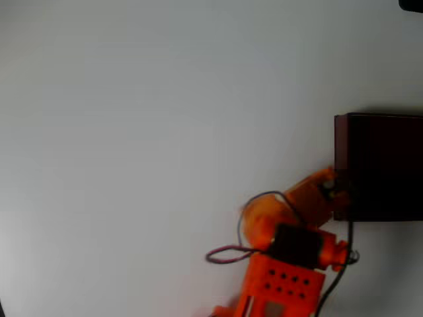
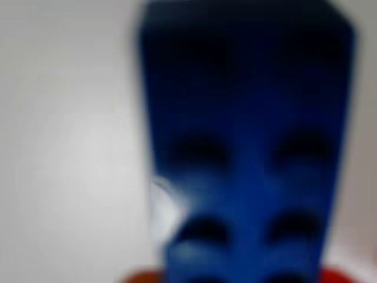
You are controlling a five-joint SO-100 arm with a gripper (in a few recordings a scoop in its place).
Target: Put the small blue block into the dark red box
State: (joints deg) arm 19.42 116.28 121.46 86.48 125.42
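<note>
The small blue block (image 2: 247, 147) looms very close and blurred in the wrist view, its round studs showing, with a strip of orange gripper at the bottom edge. It appears held between the jaws. In the overhead view the orange arm reaches up from the bottom, and its gripper (image 1: 332, 187) is at the left wall of the dark red box (image 1: 341, 148), which stands at the right edge with a nearly black inside. The arm hides the block from above.
A link of the arm sits at the bottom, right of centre, with black and pink cables (image 1: 228, 254) looping beside it. The white table (image 1: 145, 132) stretches away to the left and top. A dark object (image 1: 413, 4) pokes in at the top right corner.
</note>
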